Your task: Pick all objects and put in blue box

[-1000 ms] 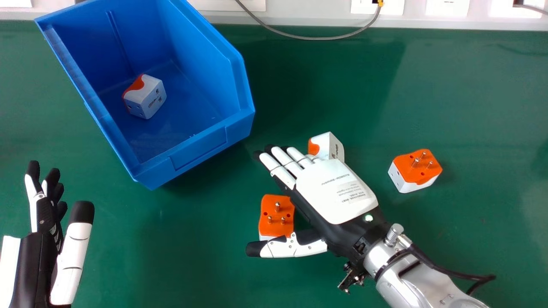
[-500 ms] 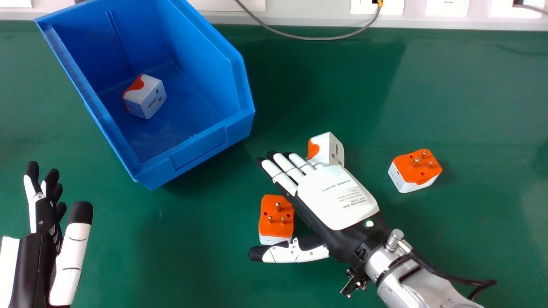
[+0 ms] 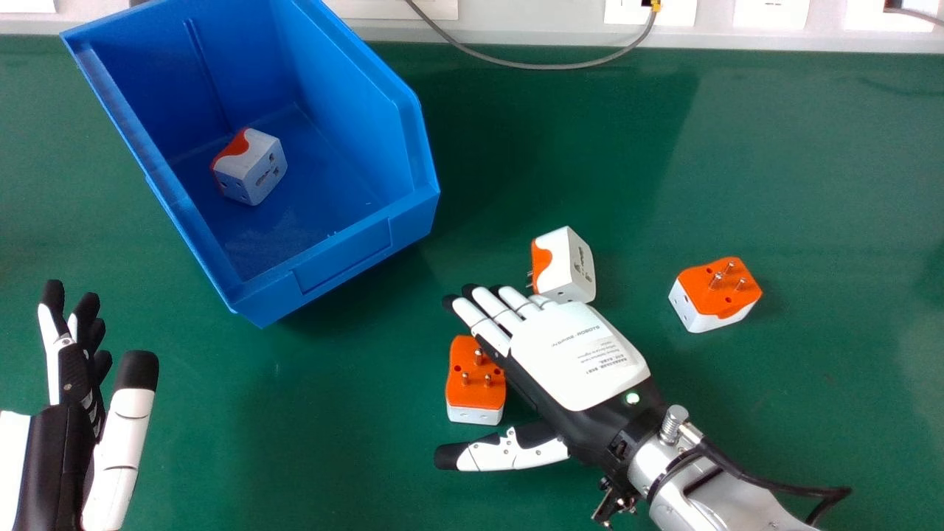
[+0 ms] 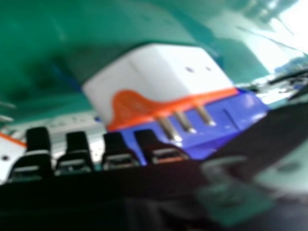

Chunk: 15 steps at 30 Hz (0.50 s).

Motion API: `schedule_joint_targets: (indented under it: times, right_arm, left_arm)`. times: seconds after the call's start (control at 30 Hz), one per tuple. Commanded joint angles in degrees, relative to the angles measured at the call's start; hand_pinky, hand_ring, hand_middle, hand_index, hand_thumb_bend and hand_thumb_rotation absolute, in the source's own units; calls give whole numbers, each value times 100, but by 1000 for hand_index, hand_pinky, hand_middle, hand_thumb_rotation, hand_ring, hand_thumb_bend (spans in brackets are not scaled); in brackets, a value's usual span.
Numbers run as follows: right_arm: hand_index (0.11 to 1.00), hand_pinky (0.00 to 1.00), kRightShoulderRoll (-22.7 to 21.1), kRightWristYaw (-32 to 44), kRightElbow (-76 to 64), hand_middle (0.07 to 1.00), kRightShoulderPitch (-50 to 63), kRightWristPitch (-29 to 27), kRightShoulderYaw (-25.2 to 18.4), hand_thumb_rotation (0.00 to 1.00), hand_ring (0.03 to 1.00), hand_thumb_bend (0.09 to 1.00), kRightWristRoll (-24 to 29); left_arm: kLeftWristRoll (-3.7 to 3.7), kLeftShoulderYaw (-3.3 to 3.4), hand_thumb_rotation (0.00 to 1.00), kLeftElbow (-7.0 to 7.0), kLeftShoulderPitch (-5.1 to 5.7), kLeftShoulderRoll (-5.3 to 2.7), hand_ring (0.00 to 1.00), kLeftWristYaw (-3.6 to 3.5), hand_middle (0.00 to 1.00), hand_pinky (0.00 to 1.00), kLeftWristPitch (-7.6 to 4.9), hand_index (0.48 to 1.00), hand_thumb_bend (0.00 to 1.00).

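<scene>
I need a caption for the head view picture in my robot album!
Right hand, fingers straight, beside an orange-and-white plug adapter; another adapter sits in the blue box.

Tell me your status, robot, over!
Left hand, right hand open, empty. One adapter inside blue box; three adapters on table. Nothing blocking box opening.
</scene>
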Motion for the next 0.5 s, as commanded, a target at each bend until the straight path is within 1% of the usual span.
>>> schedule_joint_targets:
  times: [0.0, 0.13, 0.27, 0.47]
  right_arm:
    - [964, 868, 59, 46, -23, 969, -102, 46, 9, 941, 944, 536, -2]
    - [958, 855, 68, 127, 7, 963, -135, 107, 26, 939, 935, 529, -32]
    - [933, 833, 82, 107, 78, 940, -175, 171, 49, 925, 913, 508, -60]
    - [905, 795, 138, -37, 273, 905, -272, 235, 97, 898, 877, 463, -193]
  left_arm:
    - [-43, 38, 972, -131, 66, 30, 998, -4, 1000, 990, -41, 1000, 766]
    - [-34, 28, 974, -215, 111, 22, 1000, -2, 1000, 992, -5, 1000, 771]
    - [-38, 35, 976, -174, 103, 44, 1000, -13, 1000, 995, -8, 1000, 775]
    - [-41, 39, 977, -266, 150, 49, 1000, -38, 1000, 995, 53, 1000, 782]
